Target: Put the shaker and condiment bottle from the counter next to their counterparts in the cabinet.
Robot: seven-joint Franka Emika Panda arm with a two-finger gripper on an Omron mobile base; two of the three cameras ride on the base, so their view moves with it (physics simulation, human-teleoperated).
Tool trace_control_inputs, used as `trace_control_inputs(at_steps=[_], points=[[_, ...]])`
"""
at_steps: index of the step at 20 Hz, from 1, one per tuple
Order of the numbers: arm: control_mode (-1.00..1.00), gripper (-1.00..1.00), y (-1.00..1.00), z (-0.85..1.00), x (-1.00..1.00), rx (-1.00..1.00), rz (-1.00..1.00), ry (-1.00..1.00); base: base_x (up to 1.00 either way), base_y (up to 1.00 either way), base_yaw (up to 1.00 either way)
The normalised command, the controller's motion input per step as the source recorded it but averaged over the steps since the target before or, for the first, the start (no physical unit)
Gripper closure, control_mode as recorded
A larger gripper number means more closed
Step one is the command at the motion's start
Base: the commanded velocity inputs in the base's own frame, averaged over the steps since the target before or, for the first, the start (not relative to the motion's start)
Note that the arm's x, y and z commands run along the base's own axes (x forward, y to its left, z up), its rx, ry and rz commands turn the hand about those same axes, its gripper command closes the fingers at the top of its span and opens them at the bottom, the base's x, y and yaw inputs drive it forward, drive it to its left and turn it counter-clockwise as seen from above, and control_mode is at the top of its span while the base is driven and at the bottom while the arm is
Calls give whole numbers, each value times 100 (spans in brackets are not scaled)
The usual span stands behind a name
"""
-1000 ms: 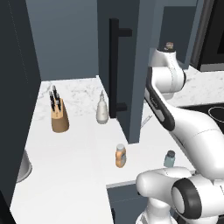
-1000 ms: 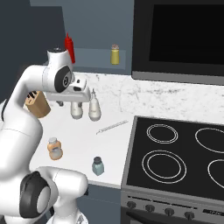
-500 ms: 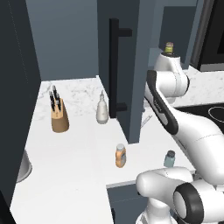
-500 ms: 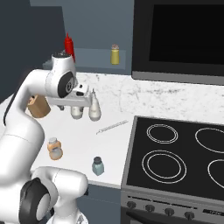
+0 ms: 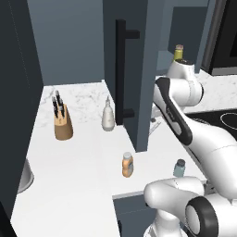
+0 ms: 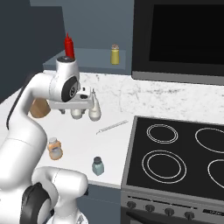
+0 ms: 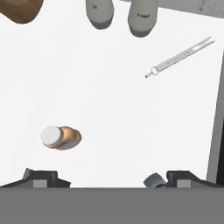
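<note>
Nearest the base, the shaker (image 6: 98, 166) stands upright at the front edge of the counter (image 5: 78, 171), close beside the stove (image 6: 175, 153); its dark cap shows in the hand view (image 7: 154, 180) just inside the right fingertip. The condiment bottle (image 5: 127, 164) stands upright a little further in and to the left, apart from the shaker — from above, its white cap and orange body read clearly (image 7: 59, 136). The gripper (image 7: 107, 179) hangs well above the counter, pointing down, its fingers spread wide with nothing between them. Further back a thin metal fork (image 7: 180, 57) lies flat on the marble, tines toward the stove. Beyond it stands the white pear-shaped bottle (image 5: 108, 115) with a thin spout, near the foot of the open cabinet door (image 5: 127, 60), which carries a long black bar handle (image 5: 121, 69). A wooden knife block (image 5: 62, 121) sits to the left of that bottle, well apart. On the cabinet shelf (image 6: 103, 59) at the back stand a yellow jar with a tan cap (image 6: 114, 54) and a red squeeze bottle (image 6: 68, 45) — apart from each other.
</note>
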Motion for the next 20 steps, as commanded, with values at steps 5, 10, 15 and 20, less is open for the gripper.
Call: trace_control_inputs(at_steps=[5,10,15,20], points=[[-100,-100,0,-12,-1,0,25,-4,0,0,0],[-100,-100,4,-10,-6,0,18,-1,0,0,0],[-100,-100,17,-24,-1,0,26,0,0,0,0],[-100,-100,26,-43,0,0,51,0,0,0,0]])
